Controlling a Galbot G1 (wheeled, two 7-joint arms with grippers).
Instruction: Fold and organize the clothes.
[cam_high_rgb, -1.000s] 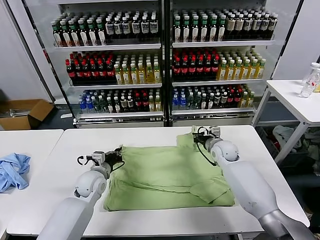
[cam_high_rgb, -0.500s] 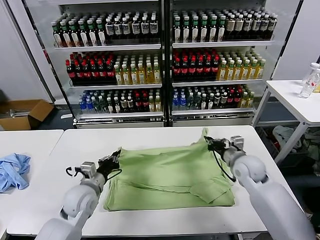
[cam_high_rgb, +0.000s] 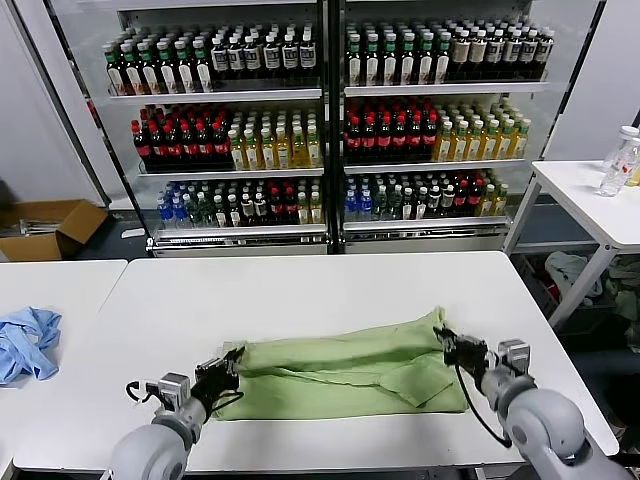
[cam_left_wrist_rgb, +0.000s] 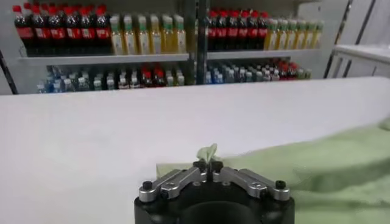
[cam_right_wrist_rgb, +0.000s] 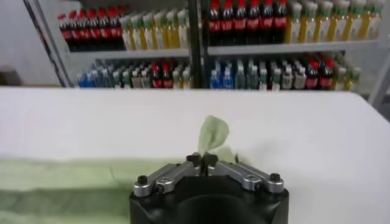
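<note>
The light green polo shirt (cam_high_rgb: 340, 365) lies folded into a long strip across the front of the white table (cam_high_rgb: 300, 290). Its print and collar are hidden. My left gripper (cam_high_rgb: 225, 367) is shut on the shirt's left end, with a tuft of green cloth (cam_left_wrist_rgb: 207, 152) sticking out between the jaws. My right gripper (cam_high_rgb: 447, 345) is shut on the shirt's right end, with a green flap (cam_right_wrist_rgb: 213, 134) standing up from the jaws. In the wrist views the left gripper (cam_left_wrist_rgb: 208, 164) and the right gripper (cam_right_wrist_rgb: 202, 159) both sit low over the table.
A light blue garment (cam_high_rgb: 25, 340) lies on the neighbouring table at the left. Drink coolers (cam_high_rgb: 325, 120) full of bottles stand behind. A small white table (cam_high_rgb: 590, 200) with a bottle is at the right, a cardboard box (cam_high_rgb: 45, 225) on the floor at the left.
Both grippers have pulled the shirt's far edge toward the front of the table, folding it over onto the near half. The shirt is now a narrow strip.
</note>
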